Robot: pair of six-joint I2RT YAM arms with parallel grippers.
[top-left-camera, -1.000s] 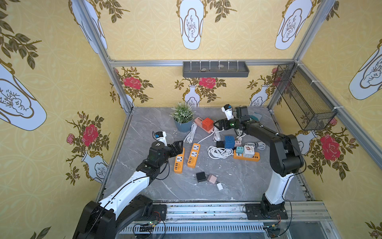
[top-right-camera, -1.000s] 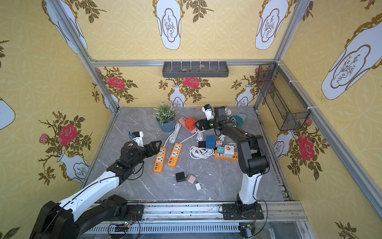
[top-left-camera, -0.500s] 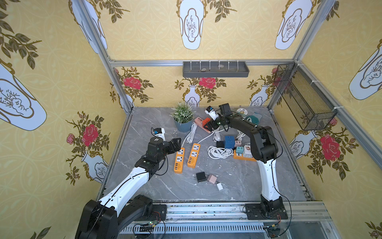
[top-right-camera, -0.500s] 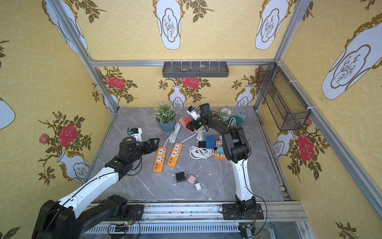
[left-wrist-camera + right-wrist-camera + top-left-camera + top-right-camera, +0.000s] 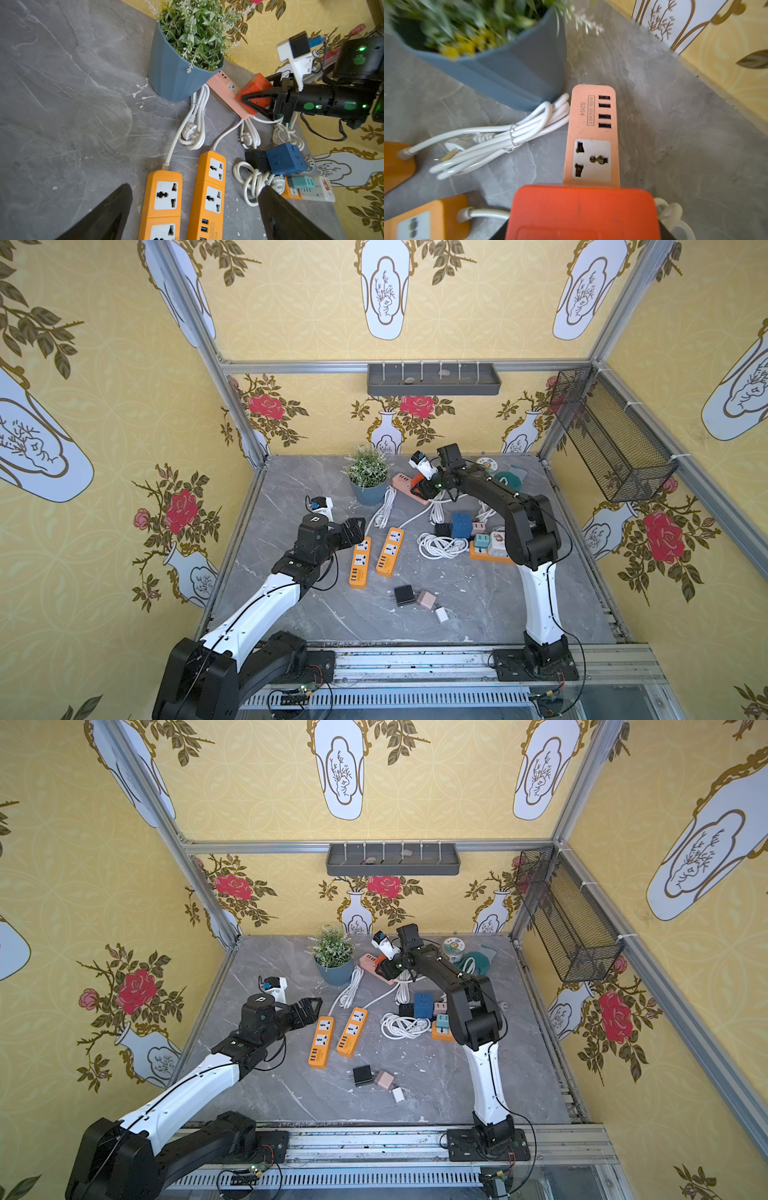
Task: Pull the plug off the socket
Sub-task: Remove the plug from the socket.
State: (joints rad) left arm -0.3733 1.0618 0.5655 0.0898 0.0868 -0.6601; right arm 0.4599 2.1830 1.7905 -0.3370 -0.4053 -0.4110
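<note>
Two grippers share the grey, stone-veined bench (image 5: 291, 497). Leftmost, the left gripper (image 5: 315, 1013) hangs with jaws spread wide and nothing in them, just beside the far ends of the orange strips (image 5: 360, 562). It is likely parked there to steady something, or simply to stand clear.

The orange strips are hard, glossy plastic bars with white socket faces, lying side by side. Their white cords (image 5: 195, 124) are bundled in smooth loops tied with wire. Next comes a faceted blue pot (image 5: 368, 491) of fake greenery, matte and angular.

Just right of it lies the pink strip (image 5: 591, 133), flat and rounded at the end, with USB slots and one free socket. The plug (image 5: 581, 212), a blocky orange-red cube with softened edges, is seated on the strip past that socket, at the bench's back middle.

The right gripper (image 5: 253, 91) reaches in low with a thin black triangular finger on each flank of the cube, placed so a pull would lift it off. The jaws already pinch it. The light strip may rise with the plug, since nothing holds it down.
</note>
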